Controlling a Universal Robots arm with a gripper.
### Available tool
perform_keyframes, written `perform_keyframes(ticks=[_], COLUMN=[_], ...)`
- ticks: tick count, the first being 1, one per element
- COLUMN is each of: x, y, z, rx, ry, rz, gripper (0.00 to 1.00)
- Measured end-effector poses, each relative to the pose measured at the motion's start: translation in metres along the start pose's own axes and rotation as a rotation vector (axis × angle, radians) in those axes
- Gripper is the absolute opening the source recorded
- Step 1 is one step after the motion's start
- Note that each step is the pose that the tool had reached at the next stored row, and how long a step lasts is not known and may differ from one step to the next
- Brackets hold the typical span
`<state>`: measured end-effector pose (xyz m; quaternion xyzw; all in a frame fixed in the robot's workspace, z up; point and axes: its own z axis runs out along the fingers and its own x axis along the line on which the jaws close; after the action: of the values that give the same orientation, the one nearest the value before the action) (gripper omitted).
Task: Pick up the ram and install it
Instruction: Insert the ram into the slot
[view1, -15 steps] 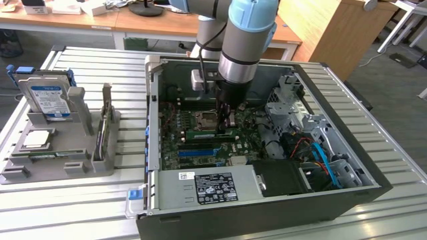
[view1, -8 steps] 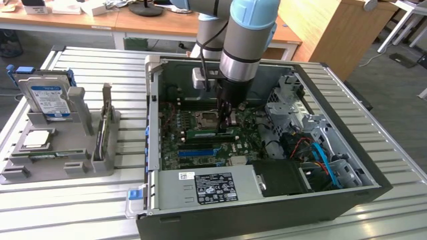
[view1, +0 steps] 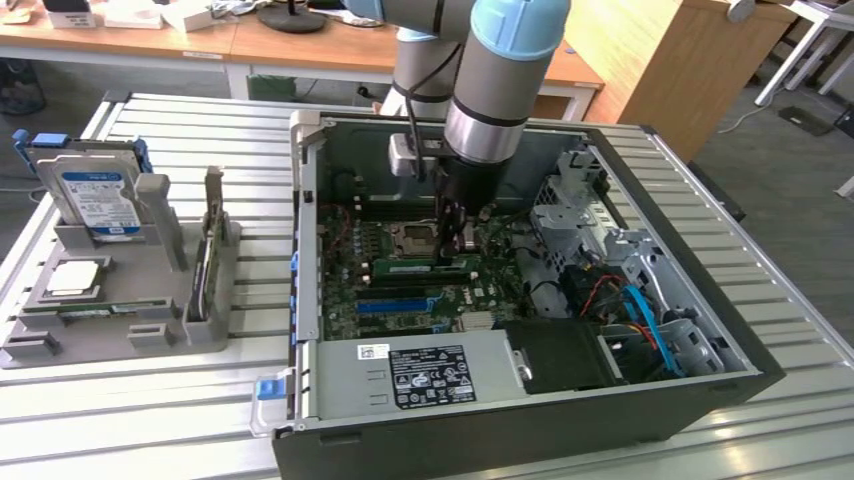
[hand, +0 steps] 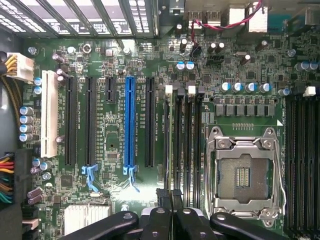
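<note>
ram (hand: 172, 145) end hidden by end effector (hand: 171, 196), arm (view1: 487, 90) cropped

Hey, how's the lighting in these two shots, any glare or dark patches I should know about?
Exterior view: glare washes the slatted table at that view's left, while the inside of the open case is dim. Wrist view: the motherboard is evenly lit, but the slats past its edge are blown out white.

Slatted table (view1: 174, 130): computer case (view1: 534, 445), grey holder (view1: 80, 352)
</note>
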<state>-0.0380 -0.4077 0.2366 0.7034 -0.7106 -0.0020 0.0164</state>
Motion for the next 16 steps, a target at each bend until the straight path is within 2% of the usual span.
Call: perform_keyframes(ticks=[1,4,10,16], x=[0.0,0.0,0.0,0.0], y=[-0.0004,-0.0011,-0.0016,0.002], z=[-0.0001,0.0003,0.0005,0.0013], rx=[-0.0023,-0.0036,-0.0042,-0.0042], ry=[0.0001,-0.0002,-0.0003,-0.0001], rz=[0.0,0.001,0.004,0.006], gripper=[0.12,0.12,0.12,0.12])
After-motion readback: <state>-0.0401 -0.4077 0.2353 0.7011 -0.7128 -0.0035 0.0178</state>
